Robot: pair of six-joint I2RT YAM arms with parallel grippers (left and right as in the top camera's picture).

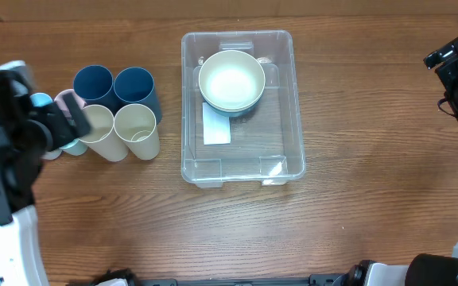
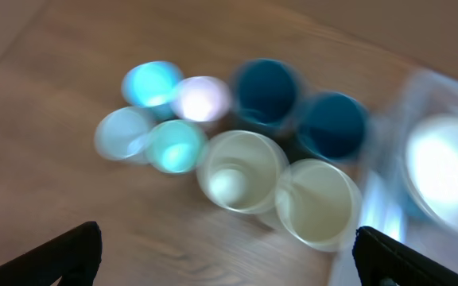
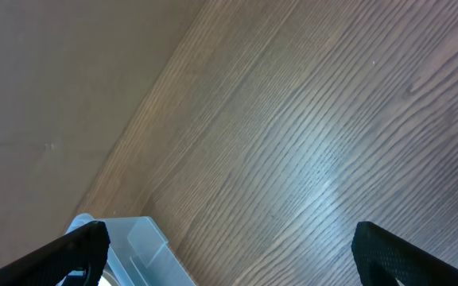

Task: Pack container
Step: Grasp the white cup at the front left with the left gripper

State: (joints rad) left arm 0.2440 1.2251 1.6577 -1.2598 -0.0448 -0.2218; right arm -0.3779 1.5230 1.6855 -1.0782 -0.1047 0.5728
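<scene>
Several cups (image 1: 116,111) are clustered at 9 o'clock on the counter (image 1: 356,199), with the left end effector (image 2: 229,258) held spread wide above them. The container (image 1: 285,135) is placed at the centre, a cream bowl (image 1: 230,79) seated in its 12 o'clock end. The right end effector (image 3: 229,258), at 3 o'clock, is likewise spread.
</scene>
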